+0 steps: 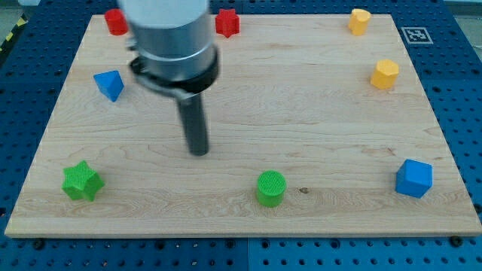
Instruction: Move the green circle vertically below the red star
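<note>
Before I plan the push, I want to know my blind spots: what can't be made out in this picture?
- Red block at the view's top left: the arm's blurred grey body covers its right side, so its shape is unclear.
- Red star: sits at the board's top edge, small, points hard to count.
- My tip: whether it touches the board cannot be told; it stands up-left of the green circle, apart.
- Arm above the rod: cut off by the view's top.

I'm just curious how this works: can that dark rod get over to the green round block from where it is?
Probably yes. My tip sits up and to the view's left of the green circle, with only bare board between them.
</note>
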